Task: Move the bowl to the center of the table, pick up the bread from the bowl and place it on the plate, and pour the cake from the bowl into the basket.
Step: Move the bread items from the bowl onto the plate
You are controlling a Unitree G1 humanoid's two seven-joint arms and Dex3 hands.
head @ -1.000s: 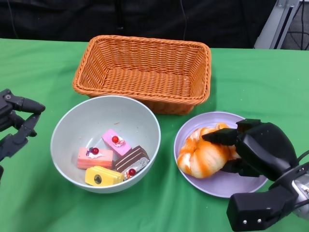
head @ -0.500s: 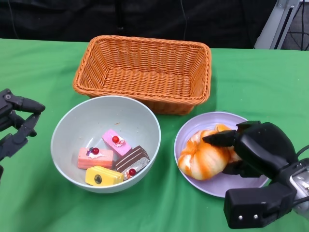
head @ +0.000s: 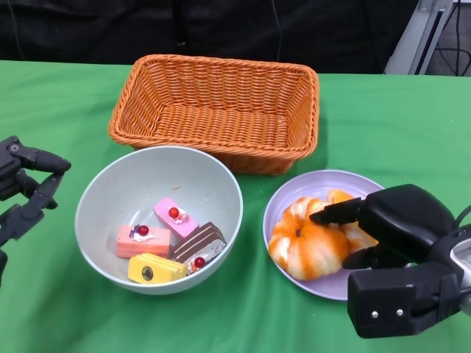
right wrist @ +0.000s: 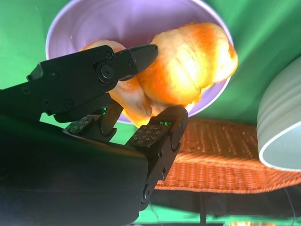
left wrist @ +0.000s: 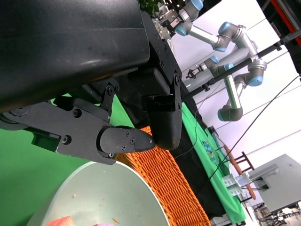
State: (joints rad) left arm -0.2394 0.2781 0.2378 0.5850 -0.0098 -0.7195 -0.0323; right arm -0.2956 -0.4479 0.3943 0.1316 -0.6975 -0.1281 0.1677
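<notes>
The right robot hand (head: 383, 235) releases the bread (head: 310, 239) on the purple plate (head: 324, 283). The left robot hand (head: 22, 187) is closed beside the grey bowl (head: 158, 169) with four cake pieces (head: 169, 243), before the wicker basket (head: 217, 110).

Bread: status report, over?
Right robot hand around bread on plate. Left robot hand closed beside bowl. Cakes unpoured. Basket unobstructed.

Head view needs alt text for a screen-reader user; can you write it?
The right hand touches an orange-and-white bread lying on a lilac plate. Beside it, a pale bowl holds four small cakes, before an orange wicker basket on a green table; the left hand hovers closed.
</notes>
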